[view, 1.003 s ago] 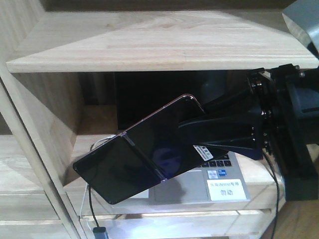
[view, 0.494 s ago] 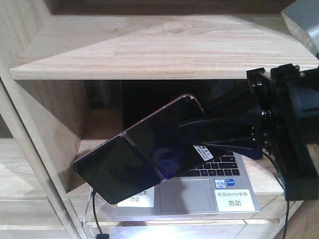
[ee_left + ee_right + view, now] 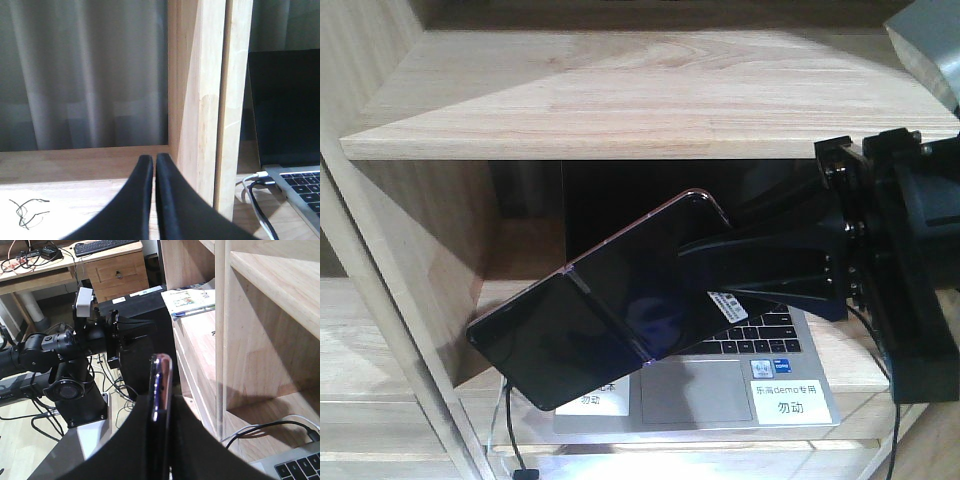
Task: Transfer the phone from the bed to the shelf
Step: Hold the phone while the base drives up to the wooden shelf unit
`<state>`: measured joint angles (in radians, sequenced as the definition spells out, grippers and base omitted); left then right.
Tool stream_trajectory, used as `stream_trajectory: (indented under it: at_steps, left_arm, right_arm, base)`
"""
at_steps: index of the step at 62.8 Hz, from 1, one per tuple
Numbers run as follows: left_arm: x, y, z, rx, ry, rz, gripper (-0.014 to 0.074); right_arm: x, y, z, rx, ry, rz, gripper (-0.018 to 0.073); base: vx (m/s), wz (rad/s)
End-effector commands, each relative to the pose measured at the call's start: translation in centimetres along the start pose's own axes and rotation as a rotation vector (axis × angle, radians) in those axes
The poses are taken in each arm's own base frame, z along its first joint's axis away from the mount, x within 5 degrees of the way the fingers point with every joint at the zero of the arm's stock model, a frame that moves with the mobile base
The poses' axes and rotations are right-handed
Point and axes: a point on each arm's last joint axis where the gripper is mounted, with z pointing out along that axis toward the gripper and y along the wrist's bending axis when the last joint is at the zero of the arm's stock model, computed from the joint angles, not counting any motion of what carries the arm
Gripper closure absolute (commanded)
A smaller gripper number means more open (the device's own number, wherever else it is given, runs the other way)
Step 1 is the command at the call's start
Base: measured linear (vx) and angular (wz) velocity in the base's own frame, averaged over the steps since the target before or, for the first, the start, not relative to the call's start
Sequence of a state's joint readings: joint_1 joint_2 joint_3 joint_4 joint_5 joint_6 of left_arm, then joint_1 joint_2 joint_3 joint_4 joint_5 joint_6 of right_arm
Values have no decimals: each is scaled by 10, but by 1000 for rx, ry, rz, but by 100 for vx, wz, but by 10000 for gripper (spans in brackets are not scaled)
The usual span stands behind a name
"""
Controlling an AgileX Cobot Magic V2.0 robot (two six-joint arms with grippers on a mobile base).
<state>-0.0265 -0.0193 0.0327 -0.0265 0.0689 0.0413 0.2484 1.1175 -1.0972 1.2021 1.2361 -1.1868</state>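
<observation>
A glossy black phone (image 3: 590, 320) with a middle crease and a pinkish edge hangs tilted in the air, its left end lower. It is in front of the opening under the thick pale wooden shelf (image 3: 650, 95). My right gripper (image 3: 700, 270) is shut on the phone's right end, beside a small white sticker. In the right wrist view the phone (image 3: 161, 380) shows edge-on between the black fingers of the right gripper (image 3: 162, 412), left of the shelf (image 3: 280, 280). My left gripper (image 3: 151, 159) is shut on nothing, over a lower wooden board. The bed is out of view.
An open grey laptop (image 3: 720, 385) with white labels lies on the lower board, with cables (image 3: 505, 430) at its left. A wooden upright (image 3: 210, 100) stands just right of the left gripper. The left arm (image 3: 75, 342), desks and floor cables show beyond the unit's side.
Since a second ago the shelf unit has stayed in place in the front view and as much of the laptop shows. The phone keeps the same tilt in the right gripper.
</observation>
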Motion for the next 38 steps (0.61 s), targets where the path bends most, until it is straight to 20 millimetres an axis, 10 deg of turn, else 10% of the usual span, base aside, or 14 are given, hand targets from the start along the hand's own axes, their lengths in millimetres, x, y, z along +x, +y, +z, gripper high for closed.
stream_trajectory:
  at_steps: [1, 38]
  left_arm:
    - [-15, 1, -2, -5, -105, -19, 595]
    - [-15, 1, -2, -5, -105, -19, 595]
  right_arm:
    - [-14, 14, -6, -71, -84, -9, 562]
    - [-14, 14, -6, -71, -84, -9, 562]
  base:
    - [0, 0]
    - [0, 0]
